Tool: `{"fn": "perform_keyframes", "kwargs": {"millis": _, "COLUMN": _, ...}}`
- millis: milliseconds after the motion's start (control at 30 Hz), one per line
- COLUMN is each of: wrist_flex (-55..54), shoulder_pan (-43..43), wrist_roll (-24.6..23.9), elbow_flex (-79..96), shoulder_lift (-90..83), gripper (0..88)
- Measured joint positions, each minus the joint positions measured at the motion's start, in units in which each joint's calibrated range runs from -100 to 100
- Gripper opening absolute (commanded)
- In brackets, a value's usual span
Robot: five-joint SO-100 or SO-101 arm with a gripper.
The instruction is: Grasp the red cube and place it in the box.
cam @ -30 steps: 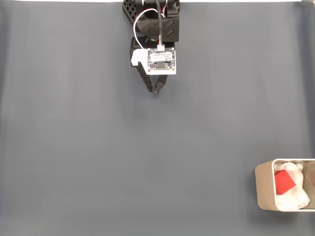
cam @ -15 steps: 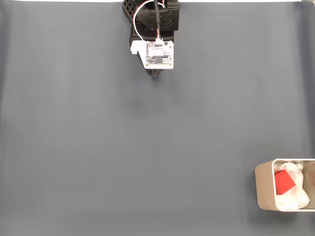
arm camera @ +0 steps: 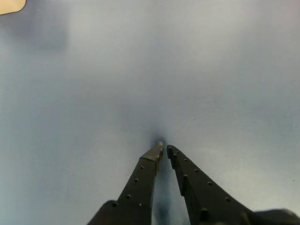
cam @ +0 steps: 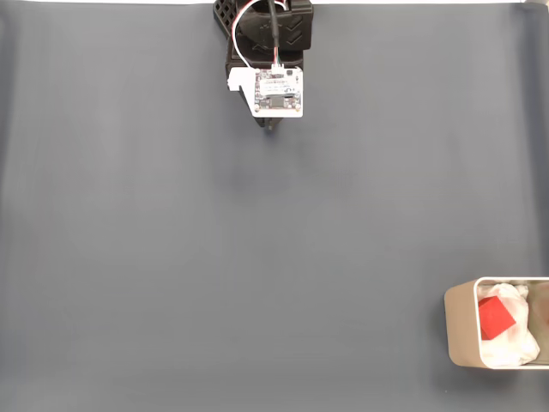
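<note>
Red cube (cam: pixel 495 318) sits inside the box (cam: pixel 459 330), lower right of the fixed view, resting on white padding (cam: pixel 515 339), tilted a little against it. Box runs off the right edge of the frame; in the wrist view only a beige corner shows at upper left (arm camera: pixel 10 4).

Arm (cam: pixel 270 51) folded at the top centre of the fixed view, well apart from the box. Gripper (arm camera: pixel 163 150) seen from the wrist: the two dark fingers pressed nearly together at the tips, only a thin sliver of grey mat (cam: pixel 214 257) between them, nothing pinched.

Judgement: placing looks done; the step in hand is parking the arm. To do it well, keep the fingers together and clear of the mat, tuck the arm in slowly, and keep away from the lower right so the thin box wall isn't knocked and the cube stays seated on its padding
</note>
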Motion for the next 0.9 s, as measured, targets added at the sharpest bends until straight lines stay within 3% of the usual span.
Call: {"fn": "perform_keyframes", "kwargs": {"millis": 900, "wrist_flex": 0.3, "shoulder_pan": 0.0, "wrist_roll": 1.1, "elbow_flex": 0.0, "shoulder_lift": 0.0, "gripper": 0.2}}
